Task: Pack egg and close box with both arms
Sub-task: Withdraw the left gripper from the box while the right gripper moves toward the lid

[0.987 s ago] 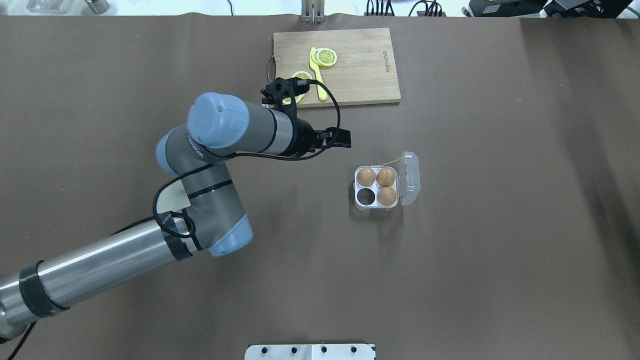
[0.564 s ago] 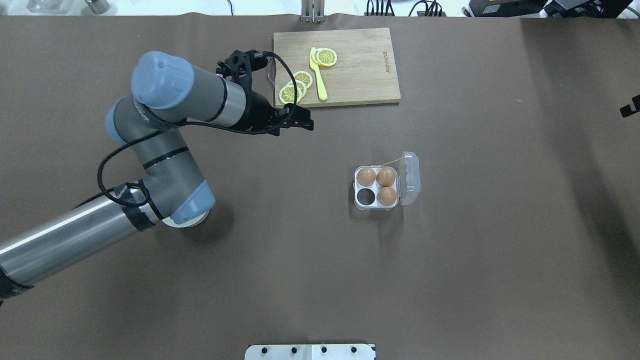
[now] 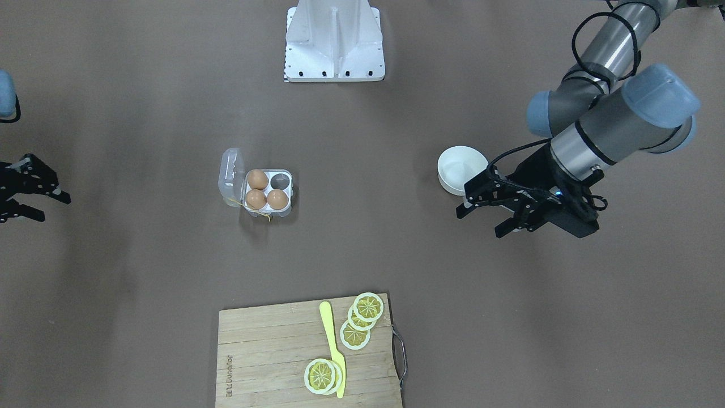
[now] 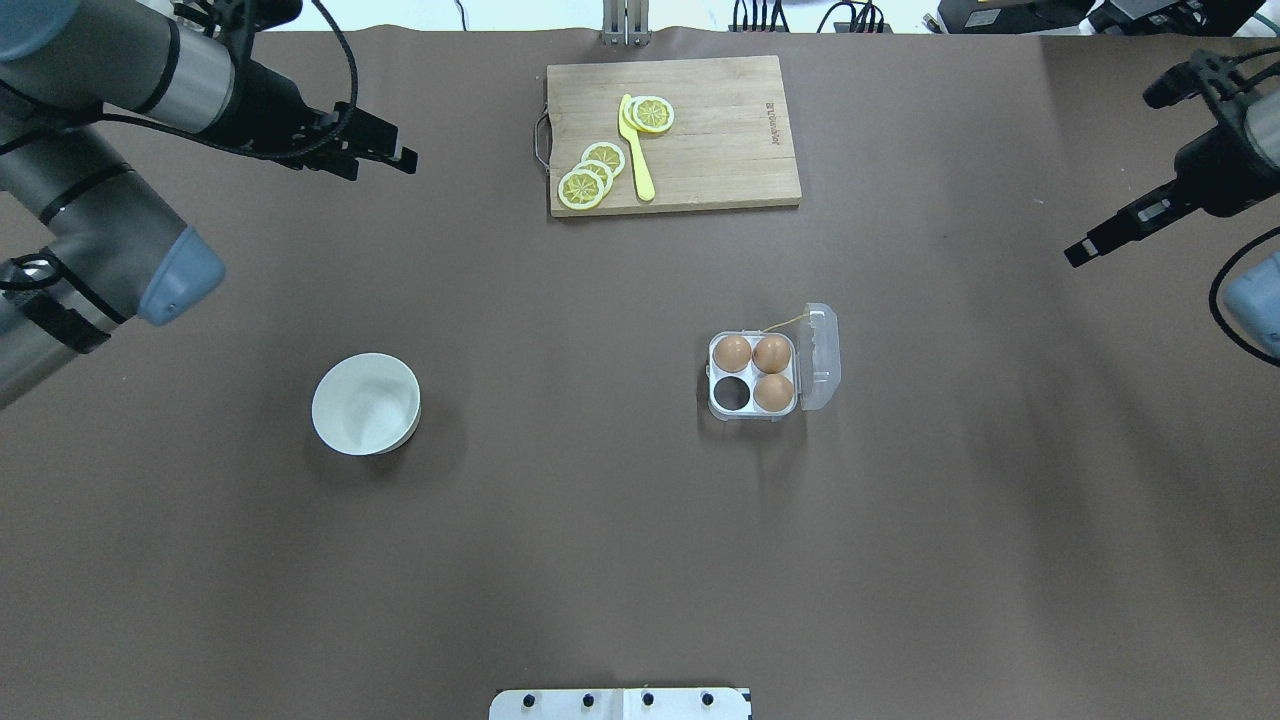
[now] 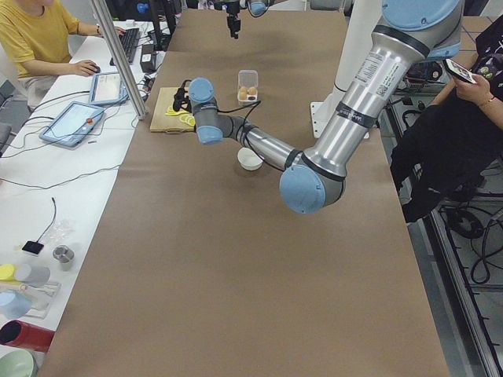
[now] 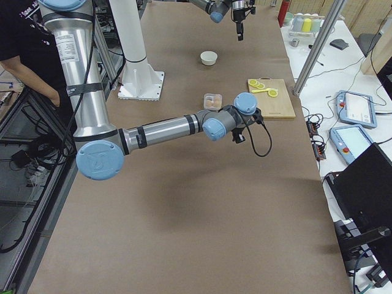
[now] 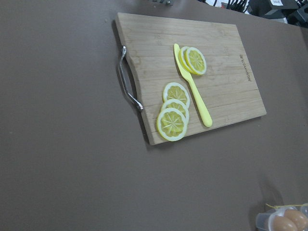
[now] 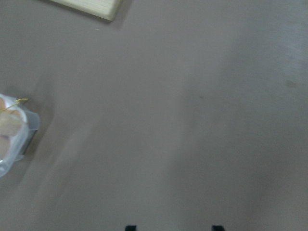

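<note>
I read the black two-finger left gripper (image 3: 479, 223) as spread wide and right gripper (image 3: 54, 208) as half open, both holding nothing. Three smooth orange-brown eggs (image 4: 771, 353) sit mid-table in the white-grey four-cell carton (image 4: 822, 360), clear lid open.

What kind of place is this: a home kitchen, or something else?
Probably a robotics lab, not a kitchen. The left arm and right arm reach over a brown-covered table, a person in yellow sits at a side desk, and control tablets lie nearby.

Three eggs (image 4: 732, 353), one box (image 4: 822, 352), one bowl (image 4: 366, 404), five lemon slices (image 4: 579, 189).
</note>
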Tool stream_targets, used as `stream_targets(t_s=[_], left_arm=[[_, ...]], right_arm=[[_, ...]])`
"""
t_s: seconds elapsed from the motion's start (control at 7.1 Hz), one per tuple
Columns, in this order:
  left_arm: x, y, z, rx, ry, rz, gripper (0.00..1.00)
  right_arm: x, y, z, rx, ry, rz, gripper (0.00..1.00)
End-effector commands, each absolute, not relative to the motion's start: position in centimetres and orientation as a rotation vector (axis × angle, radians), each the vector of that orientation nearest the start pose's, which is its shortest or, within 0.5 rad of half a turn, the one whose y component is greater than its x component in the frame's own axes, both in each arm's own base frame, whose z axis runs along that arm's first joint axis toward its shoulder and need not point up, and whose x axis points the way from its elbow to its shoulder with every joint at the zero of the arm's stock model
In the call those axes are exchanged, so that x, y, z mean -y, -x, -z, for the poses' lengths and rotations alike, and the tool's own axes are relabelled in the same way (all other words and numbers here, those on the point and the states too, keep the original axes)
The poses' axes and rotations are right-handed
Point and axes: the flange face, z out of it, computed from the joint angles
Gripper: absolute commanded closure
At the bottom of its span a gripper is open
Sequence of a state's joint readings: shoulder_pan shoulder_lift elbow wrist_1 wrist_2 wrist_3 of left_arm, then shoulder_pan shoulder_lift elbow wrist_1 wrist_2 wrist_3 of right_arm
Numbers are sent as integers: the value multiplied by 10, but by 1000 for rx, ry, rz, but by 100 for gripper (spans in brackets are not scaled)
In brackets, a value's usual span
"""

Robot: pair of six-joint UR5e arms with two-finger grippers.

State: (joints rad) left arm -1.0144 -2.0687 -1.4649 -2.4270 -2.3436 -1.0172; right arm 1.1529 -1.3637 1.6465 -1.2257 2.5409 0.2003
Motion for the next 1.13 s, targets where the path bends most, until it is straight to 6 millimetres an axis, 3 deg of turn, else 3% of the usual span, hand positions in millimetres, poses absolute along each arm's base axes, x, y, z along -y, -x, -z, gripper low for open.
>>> stream_targets(t_s=[0.0, 0.14, 0.42, 0.56, 0.7, 0.99], left_arm=[[608, -231, -357, -1251, -400, -107, 9], [607, -206, -385, -1214, -435, -146, 9], [606, -175, -423, -1139, -476, -201, 9], [606, -156, -442, -1092, -495, -239, 9], [607, -151, -450, -1069, -497, -259, 9], [603, -148, -457, -1062, -494, -259, 9]], right_arm=[[547, 267, -387, 1127, -302, 656, 43], [545, 286, -369, 1139, -313, 690, 43], [538, 331, -322, 1165, -326, 763, 49], [532, 347, -316, 1165, -323, 787, 49], [526, 364, -317, 1141, -327, 799, 48], [521, 378, -318, 1124, -318, 809, 48]])
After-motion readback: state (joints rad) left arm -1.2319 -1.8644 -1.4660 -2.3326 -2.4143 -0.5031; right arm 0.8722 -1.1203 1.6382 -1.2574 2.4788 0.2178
